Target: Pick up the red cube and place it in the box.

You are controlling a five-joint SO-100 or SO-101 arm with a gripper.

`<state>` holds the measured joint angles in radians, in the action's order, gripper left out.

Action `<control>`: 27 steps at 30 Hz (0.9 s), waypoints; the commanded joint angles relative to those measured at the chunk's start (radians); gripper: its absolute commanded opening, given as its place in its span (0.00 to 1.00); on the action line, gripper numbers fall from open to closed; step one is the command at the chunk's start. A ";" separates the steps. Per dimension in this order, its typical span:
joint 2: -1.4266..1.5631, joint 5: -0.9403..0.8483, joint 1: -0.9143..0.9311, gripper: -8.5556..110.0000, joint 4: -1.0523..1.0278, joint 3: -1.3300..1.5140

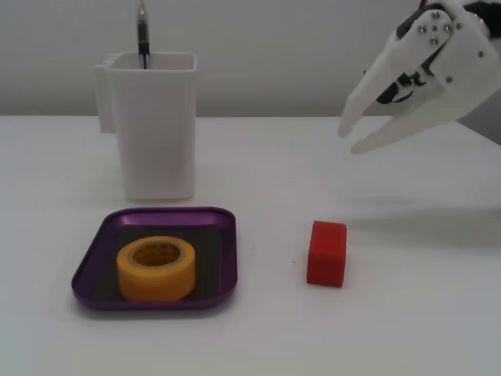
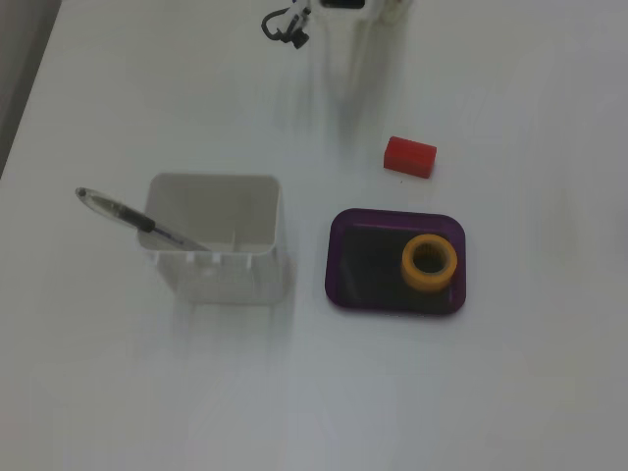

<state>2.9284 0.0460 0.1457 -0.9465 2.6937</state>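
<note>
A bare white table [image 1: 258,337] meets a pale wall [image 1: 274,47]; the hand [image 1: 348,139] hangs empty, fingers parted.

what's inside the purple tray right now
Only a yellow tape roll sits in the purple tray, toward one side of its dark floor. The red cube lies outside it. The floor under the roll is hidden.

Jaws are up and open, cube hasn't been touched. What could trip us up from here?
1. The yellow tape roll fills much of the purple box; only the dark floor beside it is free, so the red cube could land on the roll or the rim.
2. The gripper hangs high behind the cube; a badly aligned descent may nudge the small block instead of straddling it.
</note>
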 commanded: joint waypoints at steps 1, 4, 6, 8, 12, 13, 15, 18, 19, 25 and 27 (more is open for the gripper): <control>-0.209 0.074 -0.011 0.16 -0.009 -0.215; -0.396 0.143 -0.091 0.22 -0.094 -0.357; -0.509 0.209 -0.167 0.24 -0.150 -0.445; -0.612 0.282 -0.253 0.26 -0.187 -0.531; -0.785 0.356 -0.313 0.26 -0.221 -0.675; -0.822 0.364 -0.314 0.26 -0.222 -0.699; -0.887 0.380 -0.322 0.26 -0.222 -0.738; -0.968 0.407 -0.325 0.26 -0.218 -0.769; -0.992 0.416 -0.325 0.26 -0.210 -0.775; -1.117 0.453 -0.324 0.26 -0.158 -0.770; -1.144 0.453 -0.324 0.26 -0.133 -0.765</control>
<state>1.8009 0.4924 -0.1733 -1.1137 1.9666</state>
